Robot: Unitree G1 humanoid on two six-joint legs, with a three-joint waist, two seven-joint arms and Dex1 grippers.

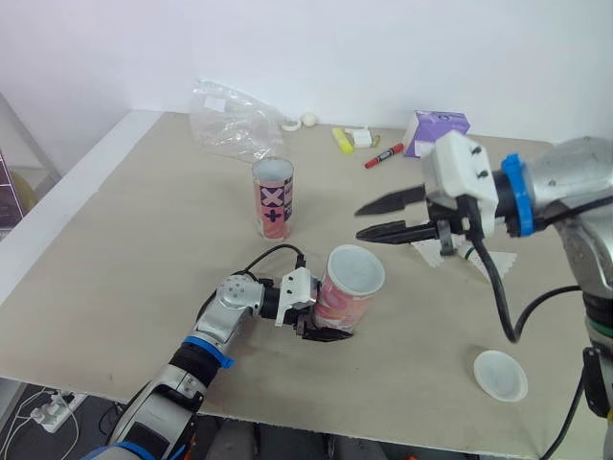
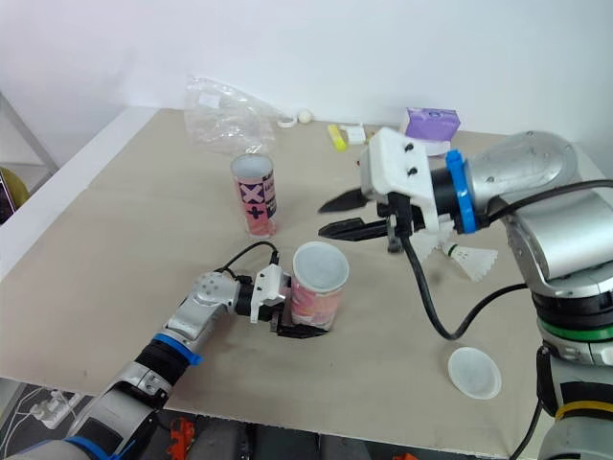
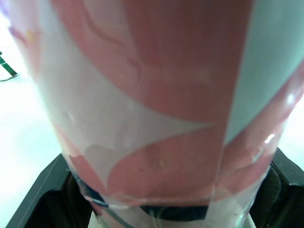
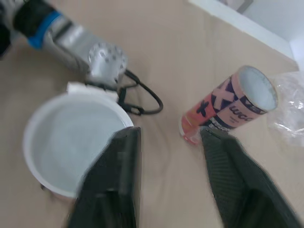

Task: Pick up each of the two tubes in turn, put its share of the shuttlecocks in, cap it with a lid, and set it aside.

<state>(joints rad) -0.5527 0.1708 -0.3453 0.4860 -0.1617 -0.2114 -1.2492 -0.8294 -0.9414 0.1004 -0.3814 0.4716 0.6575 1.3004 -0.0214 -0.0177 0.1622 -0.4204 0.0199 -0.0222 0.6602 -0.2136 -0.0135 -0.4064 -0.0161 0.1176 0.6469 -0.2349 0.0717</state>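
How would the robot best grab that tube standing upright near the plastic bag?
Probably around the middle of the standing tube, fingers either side of its round wall, coming in level from the near side. It stands upright, open mouth up, and the plastic bag lies behind it.

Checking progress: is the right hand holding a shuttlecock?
No, the right hand is open and empty; a shuttlecock lies on the table.
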